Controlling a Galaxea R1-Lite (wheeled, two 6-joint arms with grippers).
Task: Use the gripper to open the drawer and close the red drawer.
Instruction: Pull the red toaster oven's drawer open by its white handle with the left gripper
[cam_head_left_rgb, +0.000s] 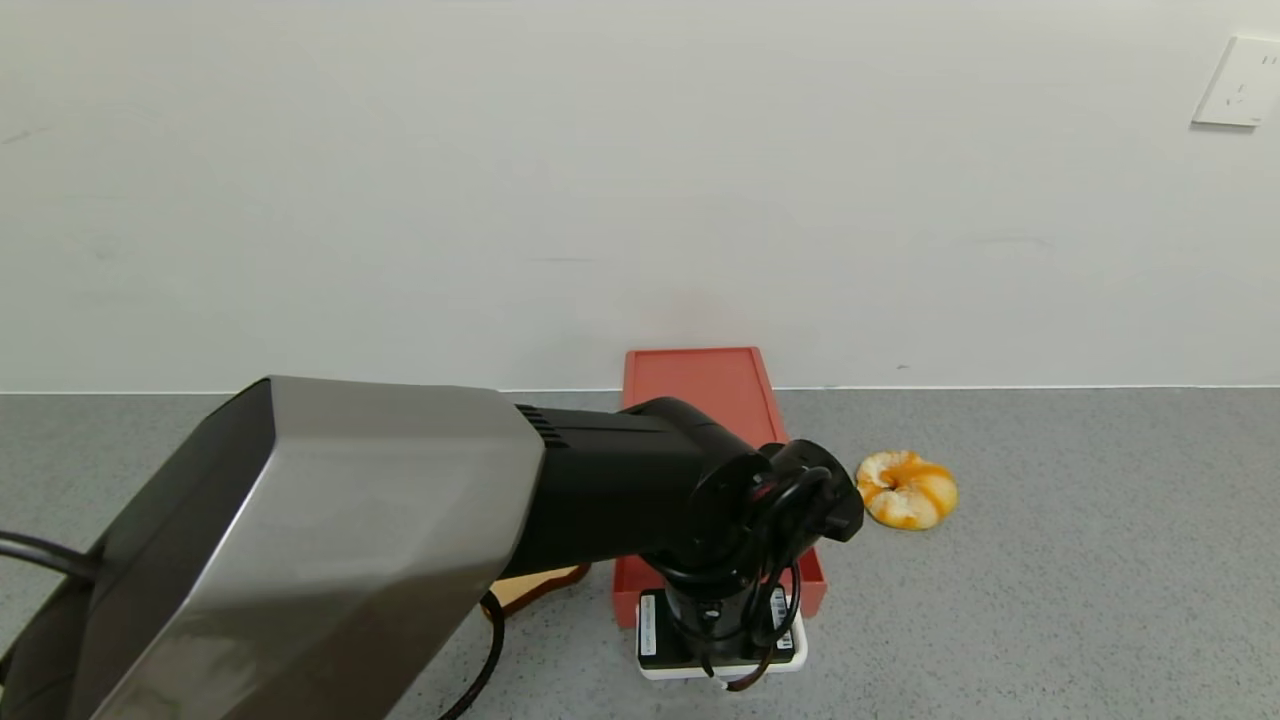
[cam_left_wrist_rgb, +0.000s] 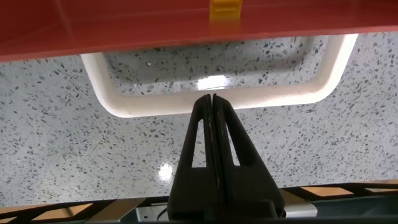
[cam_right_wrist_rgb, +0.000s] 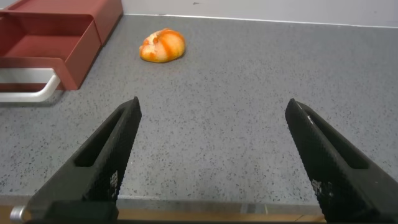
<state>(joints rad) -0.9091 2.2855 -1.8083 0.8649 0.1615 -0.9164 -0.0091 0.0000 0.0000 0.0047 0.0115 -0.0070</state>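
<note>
The salmon-red drawer (cam_head_left_rgb: 700, 395) lies on the grey counter against the wall. In the right wrist view its tray (cam_right_wrist_rgb: 50, 43) stands pulled out of the casing. Its white loop handle (cam_left_wrist_rgb: 217, 102) is at the near end and shows under my wrist in the head view (cam_head_left_rgb: 795, 660). My left gripper (cam_left_wrist_rgb: 211, 97) is shut, fingers pressed flat together, tips touching the handle's front bar. In the head view the black end piece (cam_head_left_rgb: 720, 625) stands over the handle and hides the fingers. My right gripper (cam_right_wrist_rgb: 212, 104) is open and empty, held level well above the counter's height, to the right of the drawer.
An orange-and-white round bun (cam_head_left_rgb: 907, 488) lies right of the drawer, also in the right wrist view (cam_right_wrist_rgb: 163, 45). A tan bread slice (cam_head_left_rgb: 535, 587) lies left of the drawer, mostly hidden under my left arm. A white wall stands close behind.
</note>
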